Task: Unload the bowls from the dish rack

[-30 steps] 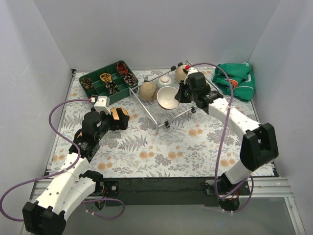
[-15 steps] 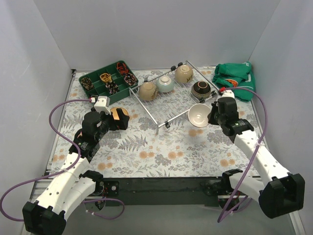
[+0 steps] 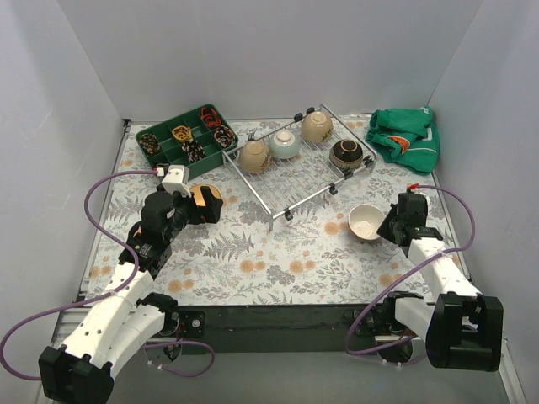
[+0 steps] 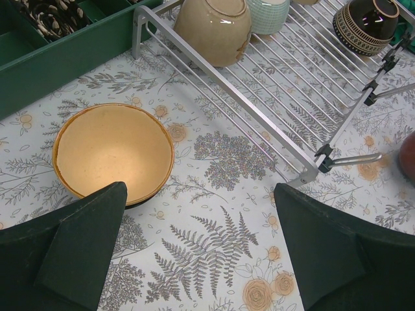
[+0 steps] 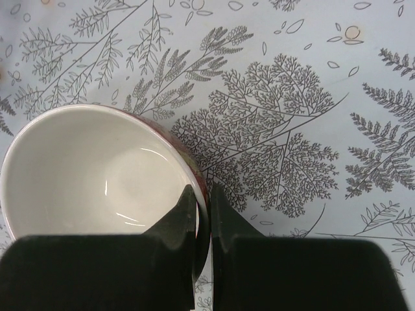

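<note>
Red bowl [image 5: 97,175] is pinched at its rim by the right gripper [image 5: 201,197], low over the tablecloth [image 5: 292,129] near the dish rack [image 3: 303,172]. Set-down judged in hand; release is needed next. Left gripper [image 4: 198,220] is held wide, empty.

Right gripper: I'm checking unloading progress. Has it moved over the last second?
Yes. The right gripper, shut on a bowl, went from over the rack to its near right, clear of it.

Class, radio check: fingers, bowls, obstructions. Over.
Left fingers open by tan bowl. Right fingers shut on rim of red bowl. Four bowls in dish rack. No obstruction seen.
</note>
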### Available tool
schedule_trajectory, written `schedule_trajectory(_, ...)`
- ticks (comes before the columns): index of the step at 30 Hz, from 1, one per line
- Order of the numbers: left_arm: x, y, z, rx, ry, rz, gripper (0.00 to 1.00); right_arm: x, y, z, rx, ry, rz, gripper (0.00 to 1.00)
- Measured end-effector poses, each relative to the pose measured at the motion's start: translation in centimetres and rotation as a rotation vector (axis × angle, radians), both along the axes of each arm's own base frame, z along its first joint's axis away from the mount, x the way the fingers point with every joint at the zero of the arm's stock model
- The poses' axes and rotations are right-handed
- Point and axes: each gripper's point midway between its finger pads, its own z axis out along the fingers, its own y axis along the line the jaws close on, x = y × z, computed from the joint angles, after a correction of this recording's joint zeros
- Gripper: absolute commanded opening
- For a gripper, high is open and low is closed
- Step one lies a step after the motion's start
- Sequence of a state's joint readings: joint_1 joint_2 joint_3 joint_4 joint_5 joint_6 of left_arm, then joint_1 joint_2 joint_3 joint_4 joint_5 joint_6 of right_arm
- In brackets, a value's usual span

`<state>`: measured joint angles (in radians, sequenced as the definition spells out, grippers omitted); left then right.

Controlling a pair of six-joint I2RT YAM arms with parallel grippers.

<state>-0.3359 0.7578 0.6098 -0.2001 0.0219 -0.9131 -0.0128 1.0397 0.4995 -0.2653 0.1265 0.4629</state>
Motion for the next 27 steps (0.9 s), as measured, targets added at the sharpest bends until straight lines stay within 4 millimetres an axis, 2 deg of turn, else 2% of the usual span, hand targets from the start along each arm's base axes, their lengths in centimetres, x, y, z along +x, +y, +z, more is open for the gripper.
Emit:
schedule_trajectory(5,0.0,0.0,0.0,0.0,0.0,0.0,0.98,1.0,-0.9,-0.1,-0.009,-0.021,-0.032,0.01)
schedule_trajectory(8,0.0,0.0,0.0,0.0,0.0,0.0,0.98,1.1,-1.3,-0.4,-0.023,-0.015,-0.04,0.09)
schedule_trajectory(11,0.0,0.0,0.0,0.0,0.0,0.0,0.98,1.4,-1.4,-0.6,-0.032,-0.016,-0.034,0.29)
schedule_trajectory(12,0.0,0.0,0.0,0.0,0.0,0.0,0.98,1.5,-1.4,-0.6,-0.032,-0.018,-0.033,0.46)
schedule_trajectory(13,0.0,0.0,0.0,0.0,0.0,0.0,0.98,1.6,-1.4,-0.5,-0.033,-0.024,-0.032,0.53)
schedule_trajectory(14,0.0,0.0,0.0,0.0,0.0,0.0,0.98,1.8,-1.4,-0.4,-0.032,-0.032,-0.033,0.66)
schedule_trajectory(17,0.0,0.0,0.0,0.0,0.001,0.0,0.98,2.0,-1.6,0.0,-0.041,-0.048,-0.032,0.81)
schedule_trajectory(22,0.1,0.0,-0.2,0.002,0.007,0.0,0.98,2.1,-1.6,1.6,-0.047,-0.097,-0.025,0.91)
schedule_trajectory(27,0.7,-0.2,-1.7,0.021,0.053,0.003,0.98,2.6,-1.1,4.7,-0.034,-0.199,0.001,0.96)
